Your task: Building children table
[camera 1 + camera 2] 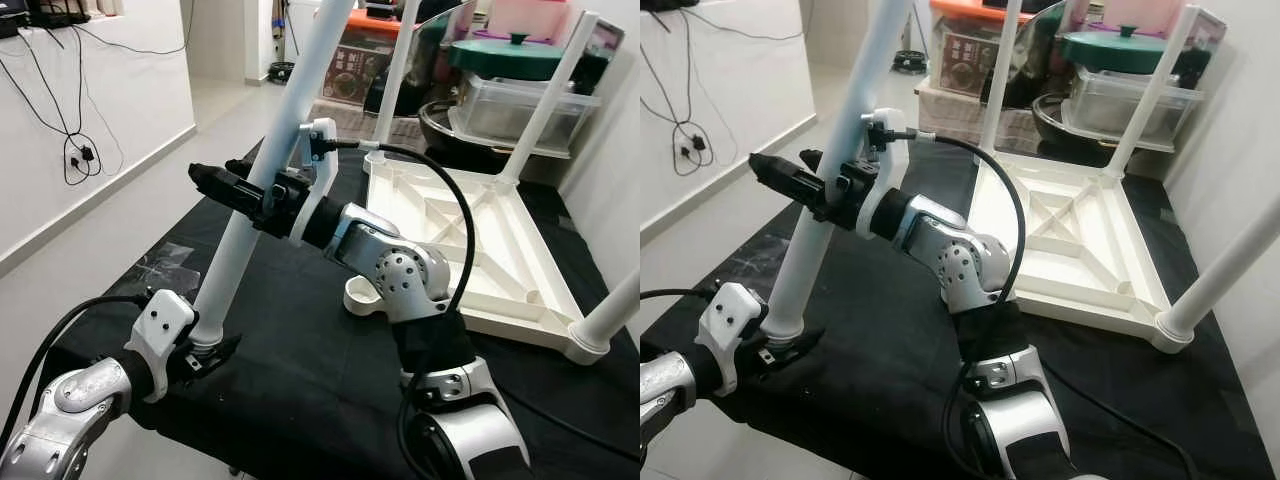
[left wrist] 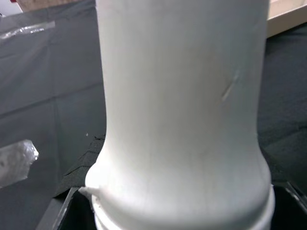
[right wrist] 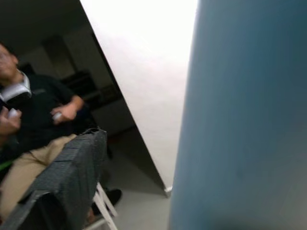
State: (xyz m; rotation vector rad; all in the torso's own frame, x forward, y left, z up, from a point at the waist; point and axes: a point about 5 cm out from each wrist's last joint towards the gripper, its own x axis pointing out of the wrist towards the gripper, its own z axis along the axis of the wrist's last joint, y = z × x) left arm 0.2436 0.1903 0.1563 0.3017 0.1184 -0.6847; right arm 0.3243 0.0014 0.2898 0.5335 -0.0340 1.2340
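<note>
A long white table leg (image 1: 285,110) stands tilted over the black cloth (image 1: 300,390), its flared foot end down at the near left. My left gripper (image 1: 212,352) is shut on that foot end, seen up close in the left wrist view (image 2: 182,120). My right gripper (image 1: 212,172) is open around the leg halfway up, its black fingers pointing left. The white tabletop (image 1: 500,260) lies upside down to the right, with three legs (image 1: 545,110) standing up from its corners. The near-left corner socket (image 1: 360,296) is open.
Clear storage boxes and a green-lidded pot (image 1: 510,55) crowd the back right. A white wall with hanging cables (image 1: 75,150) runs along the left. Crumpled plastic wrap (image 1: 165,260) lies on the cloth's left edge. A seated person (image 3: 33,110) appears in the right wrist view.
</note>
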